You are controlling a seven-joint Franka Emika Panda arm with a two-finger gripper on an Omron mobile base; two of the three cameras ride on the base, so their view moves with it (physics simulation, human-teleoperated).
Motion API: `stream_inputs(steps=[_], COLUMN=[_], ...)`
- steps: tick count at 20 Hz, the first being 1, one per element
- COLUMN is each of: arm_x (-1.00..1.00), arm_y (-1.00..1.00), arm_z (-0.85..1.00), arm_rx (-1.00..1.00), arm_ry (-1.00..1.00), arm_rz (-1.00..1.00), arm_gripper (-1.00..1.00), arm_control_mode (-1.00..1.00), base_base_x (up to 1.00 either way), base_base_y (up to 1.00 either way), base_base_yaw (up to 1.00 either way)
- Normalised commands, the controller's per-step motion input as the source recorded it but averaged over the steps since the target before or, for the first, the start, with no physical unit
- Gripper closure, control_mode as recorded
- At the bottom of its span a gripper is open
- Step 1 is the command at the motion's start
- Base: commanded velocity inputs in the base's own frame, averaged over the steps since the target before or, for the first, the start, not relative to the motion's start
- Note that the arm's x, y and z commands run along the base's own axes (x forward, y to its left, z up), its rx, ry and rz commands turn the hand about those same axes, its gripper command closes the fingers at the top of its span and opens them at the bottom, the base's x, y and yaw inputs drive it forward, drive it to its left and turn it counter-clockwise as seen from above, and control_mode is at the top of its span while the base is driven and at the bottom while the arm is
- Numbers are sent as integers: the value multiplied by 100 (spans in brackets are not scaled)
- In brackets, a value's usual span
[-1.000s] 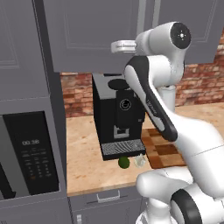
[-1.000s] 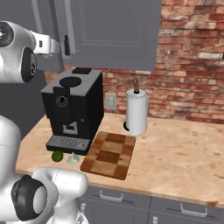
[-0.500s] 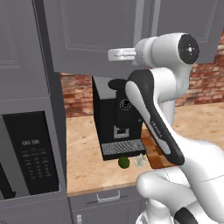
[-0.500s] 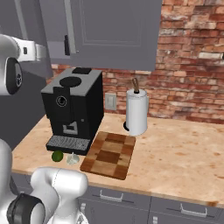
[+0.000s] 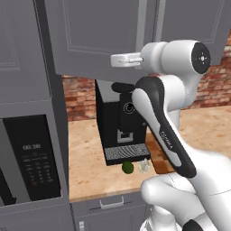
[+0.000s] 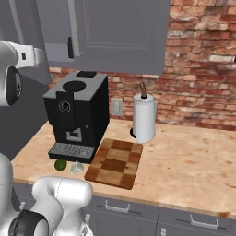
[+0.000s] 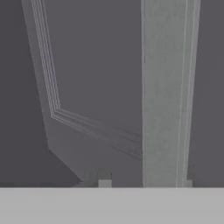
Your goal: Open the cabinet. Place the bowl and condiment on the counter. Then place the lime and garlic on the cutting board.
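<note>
The grey cabinet [image 5: 99, 31] [image 6: 124, 32] hangs above the counter [image 6: 184, 156], its left door swung partly outward. In the hand view, my gripper [image 7: 145, 183] is shut on that door's vertical bar handle [image 7: 166, 87], which runs between the fingertips. From the left base view, the gripper [image 5: 115, 59] reaches left at the door. The lime [image 5: 127, 167] [image 6: 60, 164] and garlic [image 5: 144, 166] [image 6: 76, 167] lie side by side on the counter, just left of the checkered cutting board [image 6: 115, 162]. Bowl and condiment are hidden.
A black coffee machine [image 6: 78, 110] stands directly under the cabinet, behind the lime and garlic. A white paper-towel roll [image 6: 144, 117] sits behind the board against the brick wall. A tall grey unit with a black microwave [image 5: 31, 158] borders the counter's left end.
My arm has drawn back with the handle in its grip, and the cabinet's left door has swung further outward. The lime, garlic and board have not moved.
</note>
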Motion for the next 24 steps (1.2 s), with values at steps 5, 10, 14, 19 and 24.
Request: stream_inputs(steps=[5, 10, 14, 19, 24], arm_x=[-13, -23, -24, -18, -17], arm_y=[63, 67, 64, 54, 38], arm_z=[0, 0, 0, 0, 0], arm_rx=[0, 0, 0, 0, 0], arm_ry=[0, 0, 0, -2, -3], arm_rz=[6, 2, 1, 0, 4], arm_gripper=[100, 100, 100, 100, 100], arm_control_mode=[-100, -100, -100, -100, -100], base_base_x=[0, 0, 0, 0, 0], base_base_y=[0, 0, 0, 0, 0], base_base_yaw=[0, 0, 0, 0, 0])
